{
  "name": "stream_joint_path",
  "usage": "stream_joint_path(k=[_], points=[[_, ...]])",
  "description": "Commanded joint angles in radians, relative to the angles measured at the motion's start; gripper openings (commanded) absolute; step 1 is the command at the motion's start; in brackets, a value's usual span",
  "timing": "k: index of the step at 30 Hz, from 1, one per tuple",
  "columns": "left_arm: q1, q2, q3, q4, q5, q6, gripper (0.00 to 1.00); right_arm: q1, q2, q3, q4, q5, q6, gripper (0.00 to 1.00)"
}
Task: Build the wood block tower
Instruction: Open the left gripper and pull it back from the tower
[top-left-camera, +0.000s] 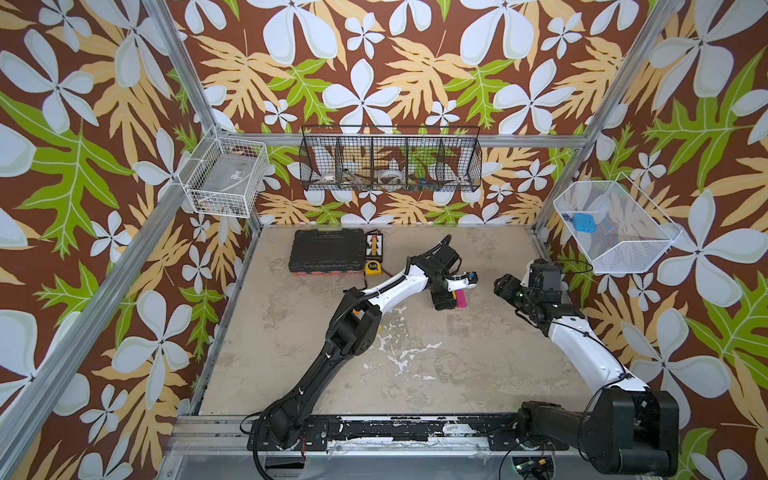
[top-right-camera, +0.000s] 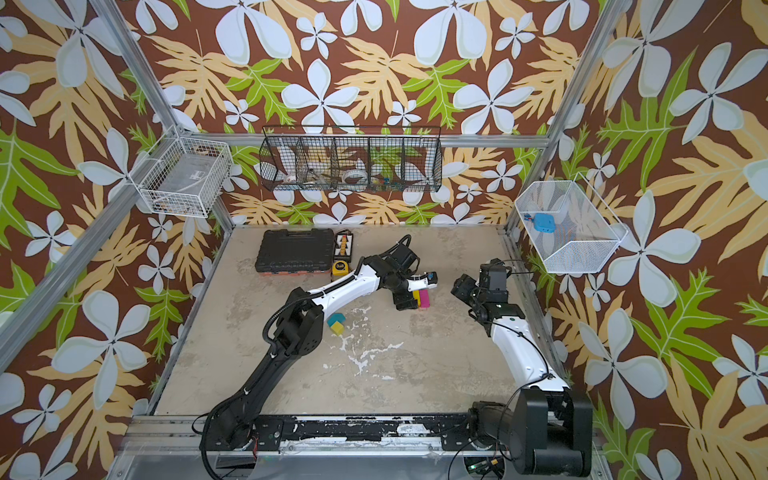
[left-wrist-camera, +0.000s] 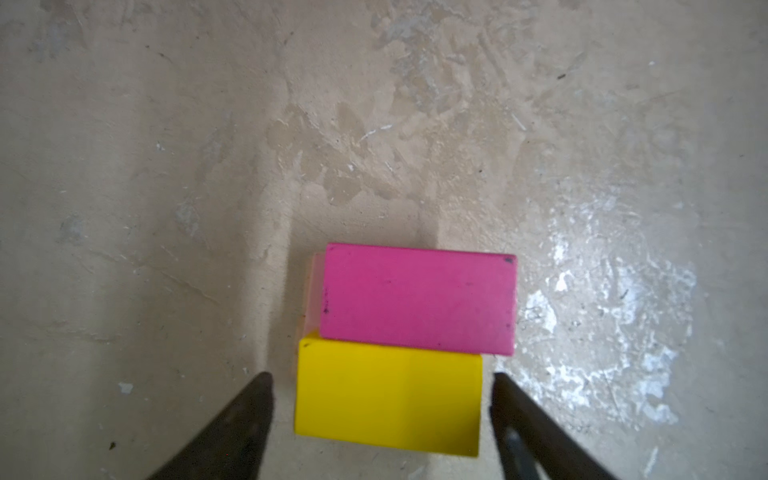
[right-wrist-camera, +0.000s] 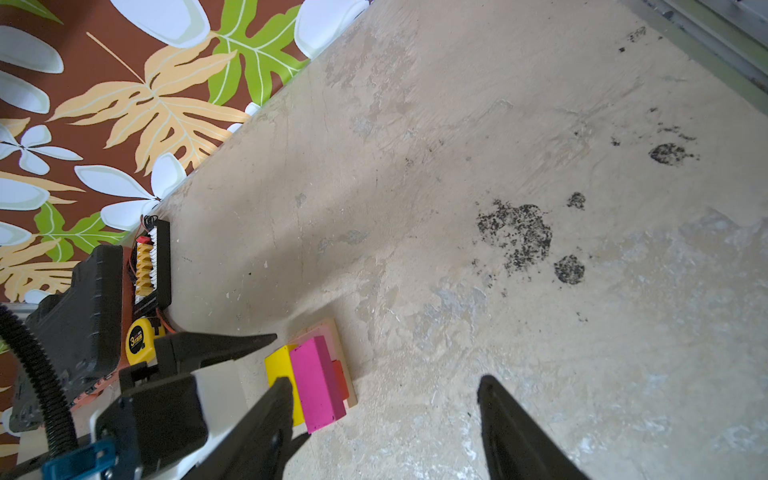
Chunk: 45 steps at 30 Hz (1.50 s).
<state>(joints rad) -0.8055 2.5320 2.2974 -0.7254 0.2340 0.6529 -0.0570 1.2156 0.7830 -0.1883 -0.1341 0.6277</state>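
The tower (top-right-camera: 420, 299) is a small stack on the table's middle back. A magenta brick (left-wrist-camera: 417, 299) and a yellow brick (left-wrist-camera: 388, 399) lie side by side on top. Under them are a red block (right-wrist-camera: 340, 380), a pale pink layer (right-wrist-camera: 320, 333) and a tan base (right-wrist-camera: 344, 365). My left gripper (left-wrist-camera: 381, 376) is open and straddles the yellow brick, with a gap on each side. My right gripper (right-wrist-camera: 384, 380) is open and empty, right of the tower (top-left-camera: 459, 300). A teal wedge (top-right-camera: 335, 318) and a yellow cube (top-right-camera: 338, 328) lie by the left arm's elbow.
A black tool case (top-left-camera: 326, 251), a small charger board (top-left-camera: 375, 245) and a yellow tape measure (top-left-camera: 372, 267) sit at the back left of the table. Wire baskets (top-left-camera: 390, 160) hang on the walls above the table.
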Motion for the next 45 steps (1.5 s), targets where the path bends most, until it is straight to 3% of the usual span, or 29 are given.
stream_joint_path(k=[1,9,15,19,24,29,33,39,45], points=[[-0.001,-0.015,-0.005,0.010,0.002,-0.007,1.00,0.002,0.002,0.004,0.004,-0.005,0.003,0.70],[0.000,-0.108,-0.065,0.033,0.053,-0.028,1.00,0.001,0.061,-0.001,0.008,-0.014,0.014,0.71],[0.000,-0.314,-0.273,0.208,0.095,-0.152,1.00,0.003,0.161,-0.024,0.037,-0.087,0.031,0.64],[0.000,-0.514,-0.506,0.429,-0.038,-0.333,1.00,0.002,0.199,-0.055,0.069,-0.135,0.044,0.62],[0.001,-0.787,-0.840,0.732,-0.386,-0.656,1.00,0.008,0.238,-0.072,0.107,-0.180,0.057,0.60],[0.001,-1.058,-1.197,1.012,-0.419,-0.854,1.00,0.022,0.263,-0.065,0.111,-0.194,0.060,0.59],[0.003,-1.171,-1.351,1.033,-0.549,-1.049,1.00,0.048,0.272,-0.063,0.119,-0.201,0.066,0.59],[0.005,-1.261,-1.513,1.102,-0.543,-1.032,1.00,0.063,0.292,-0.044,0.108,-0.190,0.061,0.57],[0.005,-1.252,-1.609,1.186,-0.550,-0.981,1.00,0.074,0.316,-0.038,0.118,-0.200,0.059,0.57]])
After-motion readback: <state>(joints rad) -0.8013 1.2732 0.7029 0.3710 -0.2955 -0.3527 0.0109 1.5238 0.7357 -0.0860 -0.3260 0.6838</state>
